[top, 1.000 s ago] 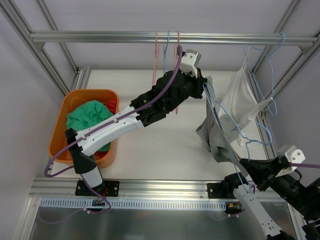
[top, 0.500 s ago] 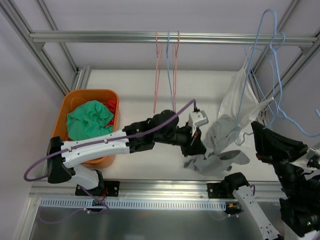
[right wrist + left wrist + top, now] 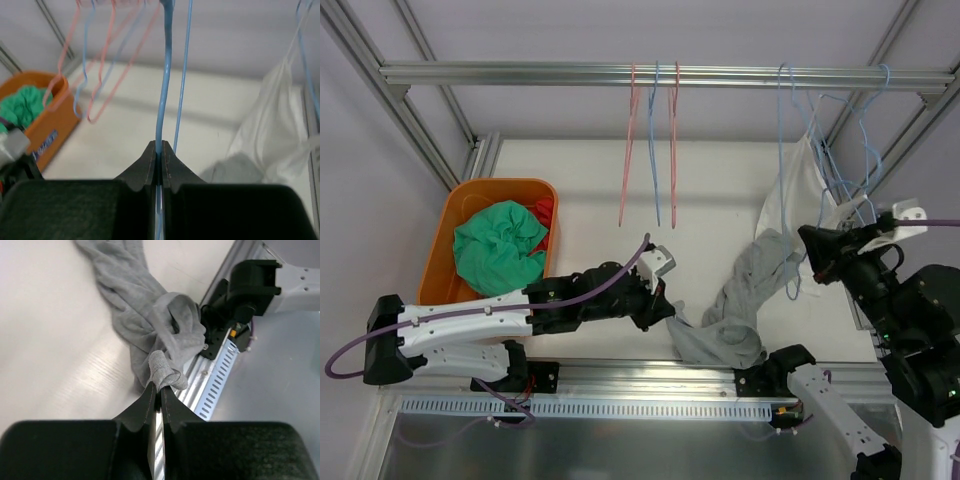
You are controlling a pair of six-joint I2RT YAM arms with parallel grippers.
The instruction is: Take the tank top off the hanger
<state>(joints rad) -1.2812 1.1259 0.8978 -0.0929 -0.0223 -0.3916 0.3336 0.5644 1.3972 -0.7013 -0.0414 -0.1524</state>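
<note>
Left gripper (image 3: 670,316): jaws pinched together on a strap-like fold of the gray tank top (image 3: 745,300), low over the near edge of the table (image 3: 590,190), a little right of the middle.
Left wrist view: fingertips (image 3: 150,392) meet with almost no gap, and a rolled band of gray cloth sits between their tips.
Gray tank top, position: lies crumpled on the table in a long strip running from the far right towards the near middle. Its near end is bunched at the table edge, just beside the right arm's base mount (image 3: 782,368).
Gray tank top, far end: close to the right gripper (image 3: 812,247); whether it touches the hanger there cannot be told.
Right gripper: raised on the right side, jaws clamped on the blue wire hanger (image 3: 782,150).
Blue wire hanger: rises from the gripper towards the overhead rail (image 3: 520,72). In the right wrist view its wire (image 3: 165,90) runs straight up from between the closed tips.
White garment (image 3: 800,185): hangs at the far right, beside the held hanger.
Spare hangers: two pink hangers (image 3: 628,150) and a blue one (image 3: 655,150) hang bare from the middle of the rail.
Orange bin (image 3: 450,230): on the left of the table, holding a green cloth (image 3: 500,245) and something red (image 3: 545,208).
</note>
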